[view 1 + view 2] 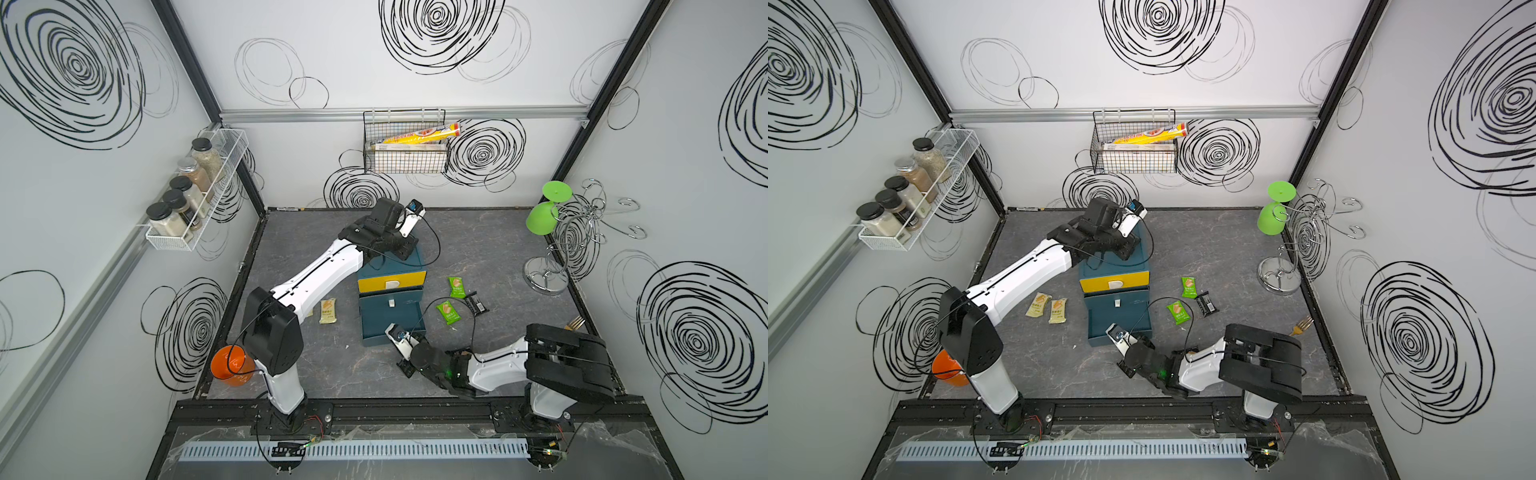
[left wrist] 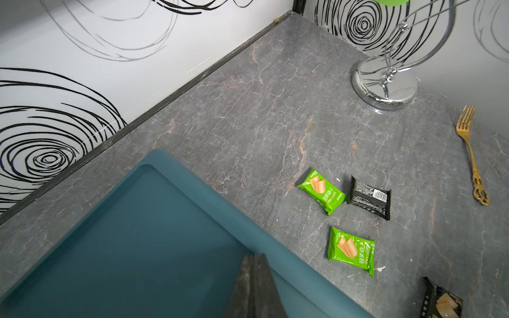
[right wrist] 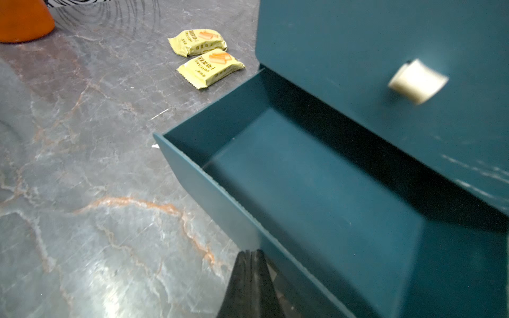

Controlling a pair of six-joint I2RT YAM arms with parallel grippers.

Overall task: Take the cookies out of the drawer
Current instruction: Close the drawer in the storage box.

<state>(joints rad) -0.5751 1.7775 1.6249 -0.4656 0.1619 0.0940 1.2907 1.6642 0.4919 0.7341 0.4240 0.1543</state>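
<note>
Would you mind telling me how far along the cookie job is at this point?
Done, it seems: the open drawer shows a bare floor, and two beige packets, two green packets and two black packets lie on the table. In hand: nothing; the left fingers and right fingers are shut and empty. Left: apparently nothing to remove, though the drawer's back is shadowed.

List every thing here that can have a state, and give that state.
bottom drawer, pulled open, nothing visible inside
yellow drawer, shut
green packets, two, lying on the table
beige packets, two, lying on the table
black packets, two, lying on the table
left pincer, shut, holding nothing
right pincer, shut, holding nothing
green glass, hanging upside down on the rack
spice jars, lids on
</note>
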